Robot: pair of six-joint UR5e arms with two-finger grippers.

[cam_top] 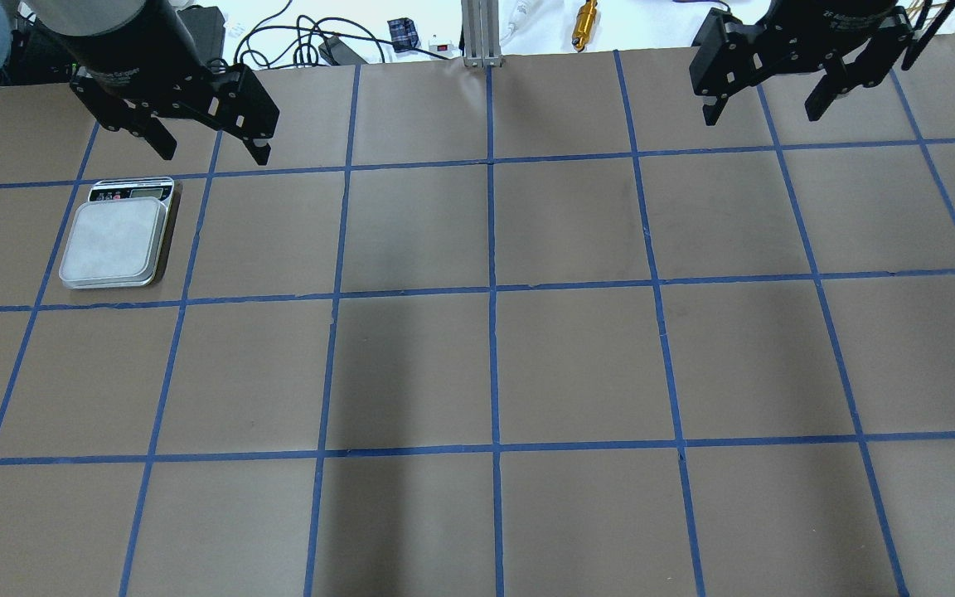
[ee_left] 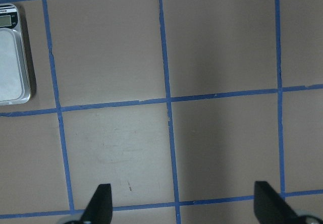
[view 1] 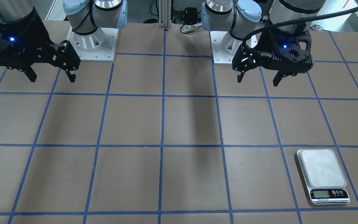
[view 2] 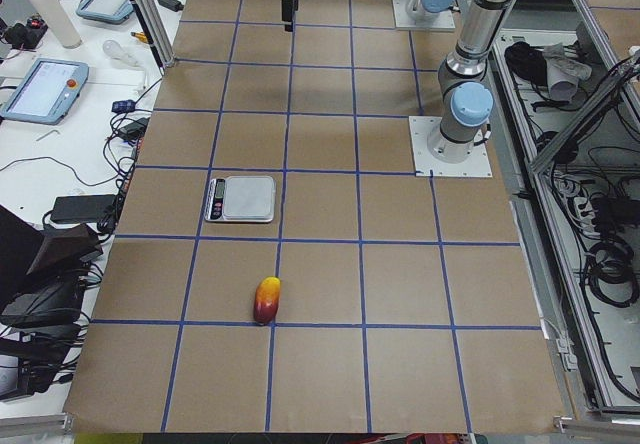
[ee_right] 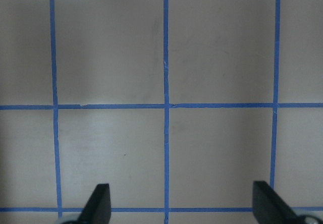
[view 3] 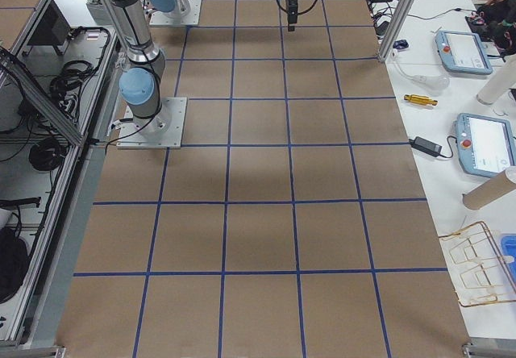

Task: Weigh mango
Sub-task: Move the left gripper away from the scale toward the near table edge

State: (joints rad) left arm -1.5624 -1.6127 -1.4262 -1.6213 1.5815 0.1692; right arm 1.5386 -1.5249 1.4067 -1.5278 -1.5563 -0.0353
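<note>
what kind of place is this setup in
Most likely a robotics lab work cell: the left arm and right arm are bolted to a table taped into a blue grid, teach pendants sit on side benches, and a kitchen scale and mango lie out as test props.

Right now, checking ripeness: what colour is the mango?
The mango is yellow at one end, shading to red at the other; best seen in exterior left view.

Front and overhead views face oppositely, sharing the scale [view 1: 322,169].
</note>
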